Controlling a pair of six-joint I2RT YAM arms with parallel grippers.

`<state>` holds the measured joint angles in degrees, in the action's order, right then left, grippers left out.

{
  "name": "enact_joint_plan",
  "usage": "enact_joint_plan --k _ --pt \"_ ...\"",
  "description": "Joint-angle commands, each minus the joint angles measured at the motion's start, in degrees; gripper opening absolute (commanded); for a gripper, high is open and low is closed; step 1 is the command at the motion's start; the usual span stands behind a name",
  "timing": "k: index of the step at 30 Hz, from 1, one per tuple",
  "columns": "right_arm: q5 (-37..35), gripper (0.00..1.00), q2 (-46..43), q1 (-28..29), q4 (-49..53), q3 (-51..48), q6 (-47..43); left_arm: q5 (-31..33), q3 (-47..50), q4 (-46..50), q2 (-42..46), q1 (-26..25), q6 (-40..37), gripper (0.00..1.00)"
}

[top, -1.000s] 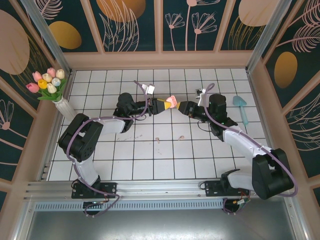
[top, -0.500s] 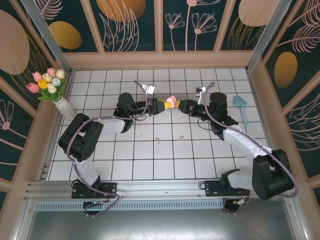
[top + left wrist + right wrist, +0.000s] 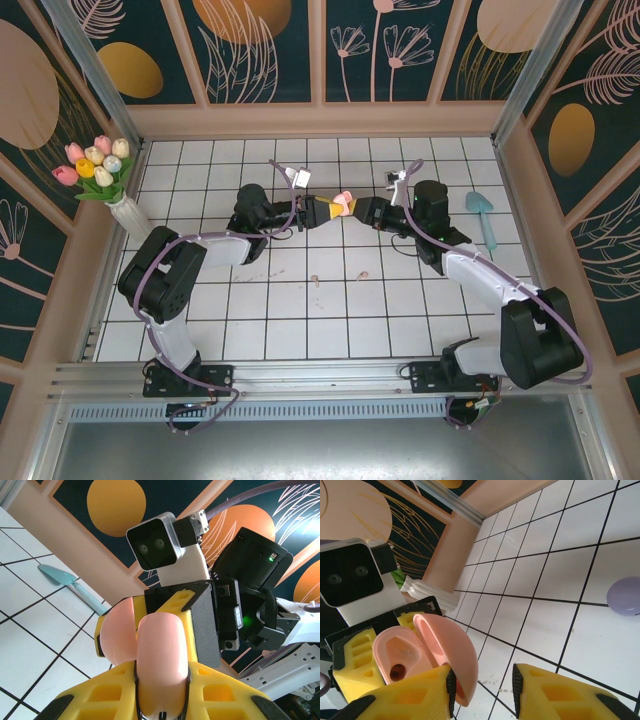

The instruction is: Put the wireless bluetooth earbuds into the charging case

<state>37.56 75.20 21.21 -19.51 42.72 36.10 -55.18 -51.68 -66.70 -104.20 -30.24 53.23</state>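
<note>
Left hand [image 3: 326, 210] grips open pink charging case [image 3: 402, 652], dark dot [image 3: 397, 671] inside.

R gripper [image 3: 355, 208] edged in toward pink case [image 3: 343, 201], jaws prob. narrower.

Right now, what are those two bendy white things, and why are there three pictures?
They are two robot arms, a left arm and a right arm, bolted at the table's near edge. One picture looks down from above. The other two come from small cameras on the wrists, so each sees its own yellow fingers close up. The left end effector is shut on a pink case, whose lid is open. The right end effector is open, with the lid's edge between its fingers. On the white tiles lie two tiny buds and a teal scoop. A vase of tulips stands at the left.
</note>
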Motion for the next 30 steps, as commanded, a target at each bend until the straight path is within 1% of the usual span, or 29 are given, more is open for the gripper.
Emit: enact_joint_plan --k 1,7,11,17,21,25,29,30 --pt "0.2 0.35 0.7 0.4 -1.1 2.0 -1.5 -1.6 -1.8 -0.6 -0.2 0.0 -0.7 0.06" --pt "0.0 0.29 1.7 0.5 -0.6 3.4 -1.6 -2.0 -1.3 -0.5 0.0 -0.1 -0.8 0.06" --pt "0.3 0.22 2.4 0.4 -0.4 4.5 -1.6 -2.2 -1.1 -0.4 0.0 -0.1 -0.9 0.07" --pt "0.5 0.11 2.6 0.6 0.3 5.8 -1.7 -2.0 -1.1 0.0 -0.3 -0.1 -1.0 0.13" --pt "0.3 0.05 2.3 0.9 1.5 6.5 -2.2 -1.4 -1.2 0.1 -0.5 -0.1 -1.0 0.23" --pt "-0.2 0.02 1.8 1.2 2.6 6.9 -2.6 0.1 -0.8 0.3 -0.2 -0.1 -1.5 0.37" --pt "-1.4 0.02 1.2 1.2 4.3 7.6 -3.5 2.1 0.0 0.8 0.7 0.0 -2.4 0.58" --pt "-1.9 0.02 0.9 1.2 5.1 7.9 -3.9 2.5 0.2 1.3 1.2 -0.1 -3.0 0.65"
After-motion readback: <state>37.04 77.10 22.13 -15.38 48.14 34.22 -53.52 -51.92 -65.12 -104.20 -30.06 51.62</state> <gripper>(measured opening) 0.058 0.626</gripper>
